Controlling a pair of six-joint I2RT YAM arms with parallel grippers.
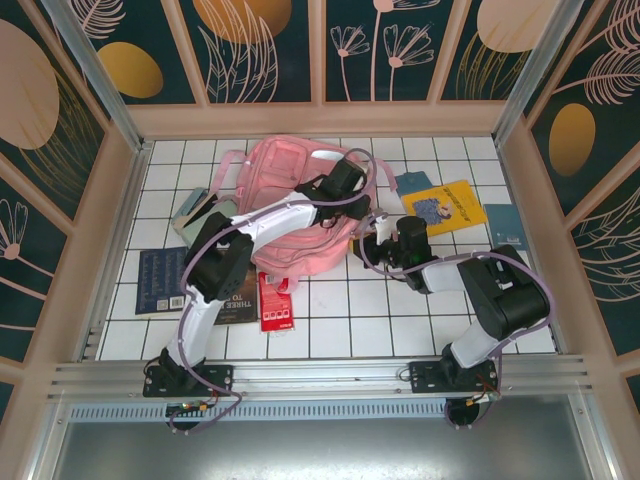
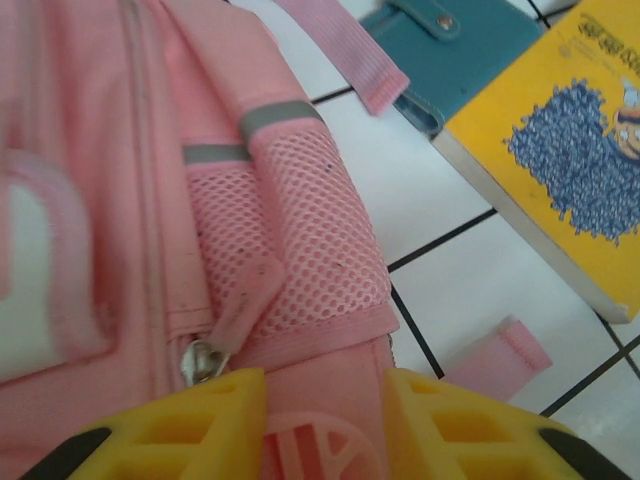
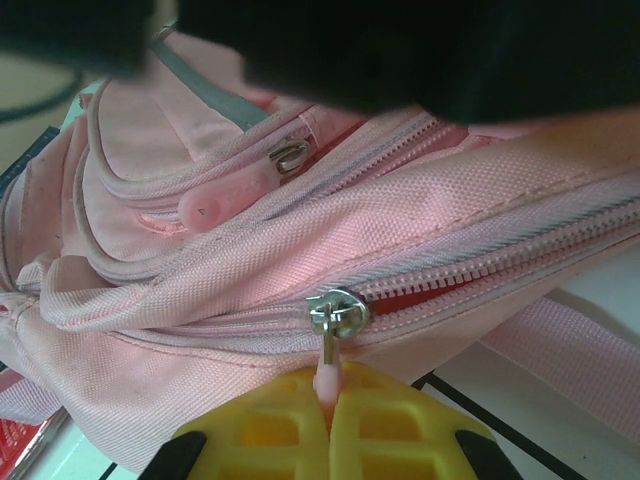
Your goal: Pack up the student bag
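Centrally, student bag [image 1: 290,195] lies on tiled tabletop [image 1: 380,310], left arm [image 1: 270,225] draped across it. Right hand [image 3: 328,400] pinches zip pull [image 3: 326,378]; left hand [image 2: 325,398] spread over mesh side pocket [image 2: 320,240]. Yellow book [image 1: 445,207], teal case [image 2: 460,40] just right; red packet [image 1: 276,303], dark books [image 1: 160,280] near-left.

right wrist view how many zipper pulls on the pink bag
2: the lower zip's pull, pinched by the right gripper; the upper pocket's pull, lying free. Others may be hidden.
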